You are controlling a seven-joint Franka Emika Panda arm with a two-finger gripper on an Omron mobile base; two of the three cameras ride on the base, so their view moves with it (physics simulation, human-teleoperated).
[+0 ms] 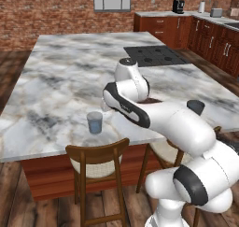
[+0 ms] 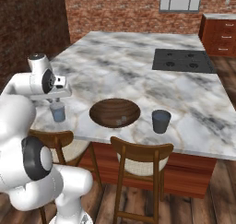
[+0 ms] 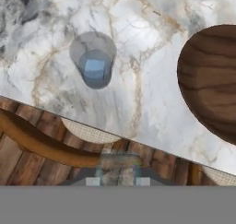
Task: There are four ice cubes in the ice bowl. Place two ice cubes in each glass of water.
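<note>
The wide brown ice bowl sits near the counter's front edge, with small pale ice cubes in its near side. One glass of water stands left of the bowl, and a darker glass stands right of it. My gripper hangs just above the left glass, a little toward the counter's front edge. In the hand view that glass lies ahead, with a pale blue patch inside. The gripper is shut on a translucent ice cube. The bowl is at the right.
Two wooden chairs stand tucked under the counter's front edge, right below my hand. A black cooktop is set into the far right of the marble counter. My own arm hides the bowl in the left base view.
</note>
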